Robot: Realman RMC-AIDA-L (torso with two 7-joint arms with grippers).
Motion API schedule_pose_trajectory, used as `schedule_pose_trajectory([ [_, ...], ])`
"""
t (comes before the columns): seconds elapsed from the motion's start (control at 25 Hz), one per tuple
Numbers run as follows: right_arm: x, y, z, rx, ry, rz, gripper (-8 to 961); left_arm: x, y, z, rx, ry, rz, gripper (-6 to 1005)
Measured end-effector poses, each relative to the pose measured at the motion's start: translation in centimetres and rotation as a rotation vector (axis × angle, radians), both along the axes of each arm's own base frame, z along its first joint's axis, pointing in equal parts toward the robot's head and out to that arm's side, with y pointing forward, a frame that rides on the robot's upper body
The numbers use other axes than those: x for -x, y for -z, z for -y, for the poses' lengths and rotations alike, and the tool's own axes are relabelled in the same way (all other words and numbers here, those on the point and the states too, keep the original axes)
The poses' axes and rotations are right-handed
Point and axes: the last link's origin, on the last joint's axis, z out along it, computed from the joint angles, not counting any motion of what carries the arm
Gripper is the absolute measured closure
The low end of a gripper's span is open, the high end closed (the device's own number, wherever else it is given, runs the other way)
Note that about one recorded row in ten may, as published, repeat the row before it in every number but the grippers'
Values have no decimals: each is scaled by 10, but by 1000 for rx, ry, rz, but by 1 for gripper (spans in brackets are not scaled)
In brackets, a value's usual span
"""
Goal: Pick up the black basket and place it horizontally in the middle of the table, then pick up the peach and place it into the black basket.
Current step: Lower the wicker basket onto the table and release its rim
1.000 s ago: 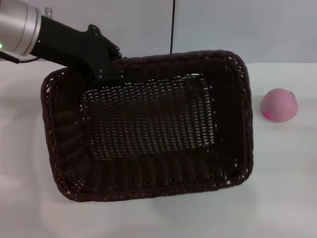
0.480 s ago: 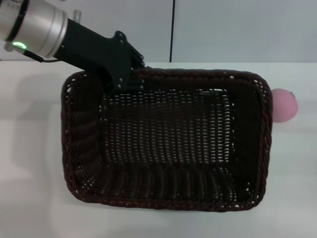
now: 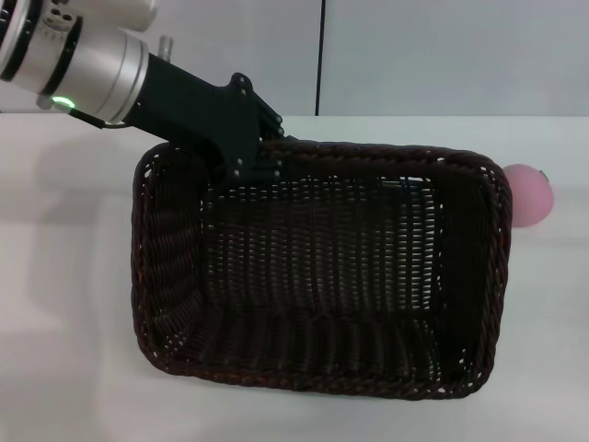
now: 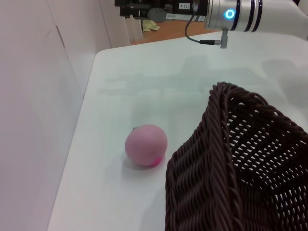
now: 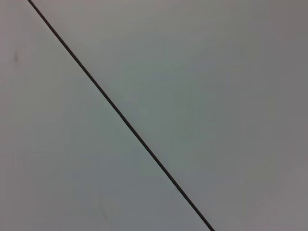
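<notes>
On the table (image 3: 74, 368), left claw (image 3: 247, 166) clamps the black basket (image 3: 317, 272) rim; peach (image 3: 529, 195) just beside.

no readable text, small white label on distant equipment (image 4: 185, 6) too blurred to read

You get even, bright, diffuse light in all views. In the head view the white table (image 3: 74, 368) reads almost overexposed, with only soft grey shadows left of the black basket (image 3: 317, 267) and under the left arm. The basket's dark weave swallows detail, though small highlights glint through its openwork sides. A green indicator lamp glows on the arm. In the left wrist view the peach (image 4: 146, 145) casts a faint shadow, the near basket rim is slightly soft, and a blue lamp flares. The right wrist view shows flat grey wall.
</notes>
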Motion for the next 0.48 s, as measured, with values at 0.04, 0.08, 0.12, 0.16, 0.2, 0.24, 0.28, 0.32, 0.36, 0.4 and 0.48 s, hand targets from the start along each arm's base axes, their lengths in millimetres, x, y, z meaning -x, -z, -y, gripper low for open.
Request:
schedule_pose_trajectory([
  [0.04,0,0,0,0,0,0,283,1,2,0,3,1,1,713],
  [0.08,0,0,0,1,1,0,284,1,3,0,5,3,3,710],
  [0.12,0,0,0,1,2,0,284,1,4,0,7,7,4,706],
  [0.16,-1,0,0,2,4,0,284,0,5,0,8,9,6,703],
  [0.2,-1,0,0,2,4,0,284,0,5,0,8,11,7,700],
  [0.24,-1,0,0,2,4,0,284,0,6,0,9,12,8,697],
  [0.28,-1,0,0,2,4,0,285,0,6,0,8,13,9,694],
  [0.32,-1,0,0,2,4,1,285,0,7,0,10,15,12,691],
  [0.36,-1,0,0,2,4,1,285,0,7,0,11,16,15,688],
  [0.4,-1,0,0,2,5,1,285,0,8,0,12,16,21,685],
  [0.48,-1,0,0,2,5,1,286,-1,9,0,11,15,30,679],
])
